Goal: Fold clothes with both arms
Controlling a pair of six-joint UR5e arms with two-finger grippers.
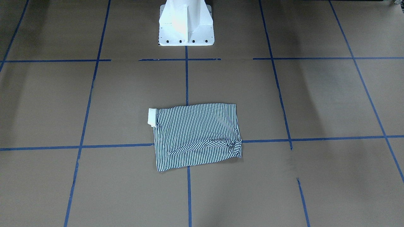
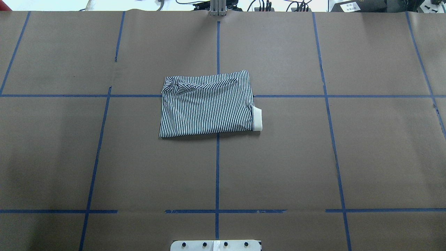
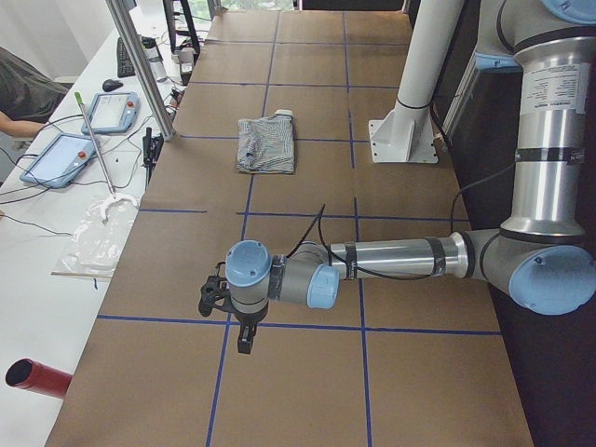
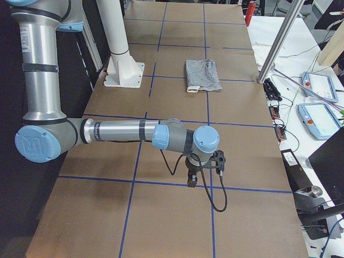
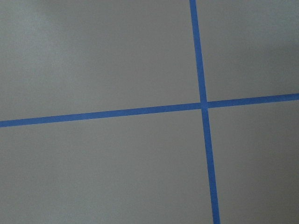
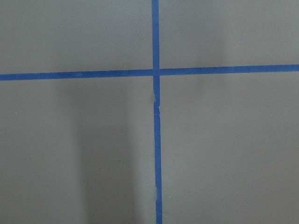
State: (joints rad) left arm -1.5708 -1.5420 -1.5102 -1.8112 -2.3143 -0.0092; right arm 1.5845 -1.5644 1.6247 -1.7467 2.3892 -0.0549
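The striped polo shirt [image 1: 195,135] [image 2: 205,104] lies folded into a rough rectangle at the middle of the brown table. Its white collar [image 1: 152,116] [image 2: 256,119] pokes out at one side. It also shows small in the side views [image 3: 266,144] [image 4: 202,74]. My left gripper [image 3: 244,340] hangs pointing down over bare table, well away from the shirt. My right gripper [image 4: 191,180] does the same at the other end. I cannot tell whether either is open or shut. Both wrist views show only brown paper with blue tape lines.
The white pedestal [image 1: 185,23] [image 2: 216,245] stands at the robot's side of the table. Blue tape [image 2: 217,167] marks a grid. A side bench holds tablets [image 3: 60,158] [image 4: 317,86], cables and a metal post [image 3: 140,65]. A person's arm [image 3: 19,93] rests at that bench.
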